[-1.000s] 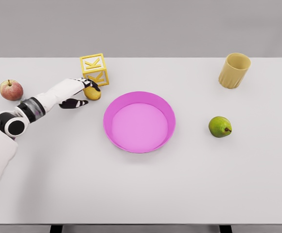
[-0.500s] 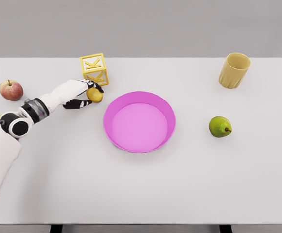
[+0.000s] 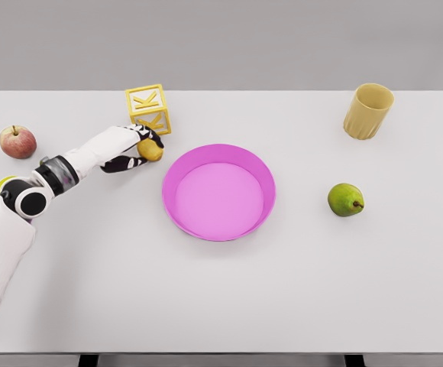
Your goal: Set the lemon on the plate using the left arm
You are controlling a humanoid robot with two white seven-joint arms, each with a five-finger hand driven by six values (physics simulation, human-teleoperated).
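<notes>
upper left of the frame, an apple [image 3: 17,141] sits near the worktop [image 3: 229,306] edge. the left hand [image 3: 134,149] curls around the lemon [image 3: 150,150], just below a yellow block [image 3: 149,108]. open worktop separates it from the pink plate [image 3: 218,191] at centre.

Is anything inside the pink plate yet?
No. The round pink plate shows only its bare pink floor. The small yellow lemon sits left of it on the white table, in the left hand; its fingers cover part of the lemon.
</notes>
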